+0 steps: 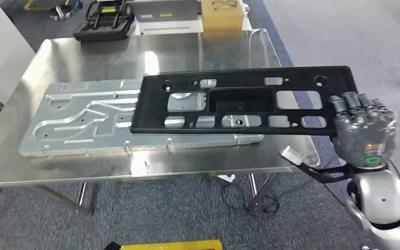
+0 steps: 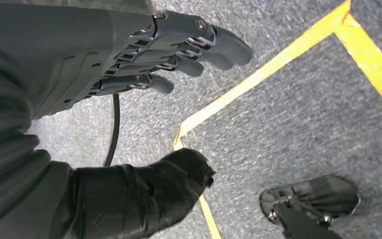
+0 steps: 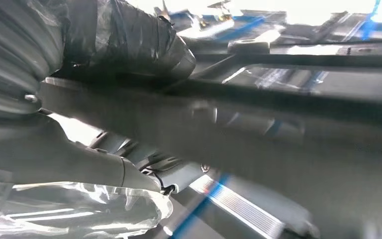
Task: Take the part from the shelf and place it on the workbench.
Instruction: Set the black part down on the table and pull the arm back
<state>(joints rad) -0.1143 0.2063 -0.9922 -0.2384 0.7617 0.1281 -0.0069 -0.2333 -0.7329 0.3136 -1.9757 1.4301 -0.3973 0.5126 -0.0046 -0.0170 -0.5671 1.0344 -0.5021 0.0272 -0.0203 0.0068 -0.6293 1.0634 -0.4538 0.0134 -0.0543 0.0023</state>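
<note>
A long black plastic part (image 1: pixel 239 101) with several cut-outs hangs level over the steel workbench (image 1: pixel 109 57). My right hand (image 1: pixel 365 130) grips its right end, fingers curled over the right edge. The part's left end reaches over a machined aluminium plate (image 1: pixel 83 122) lying on the bench. In the right wrist view the dark part (image 3: pixel 278 129) runs across the picture with my right hand's thumb (image 3: pixel 129 45) pressed against it. My left hand (image 2: pixel 179 45) hangs over the grey carpet, fingers apart, with nothing in it.
At the bench's far edge sit a black moulded piece (image 1: pixel 104 23), a flat grey item (image 1: pixel 164 10) and a tan box (image 1: pixel 221 15). Yellow floor tape (image 2: pixel 278 64) and a dark round stand foot (image 2: pixel 311 196) lie below my left hand. Cables trail under the bench (image 1: pixel 255 198).
</note>
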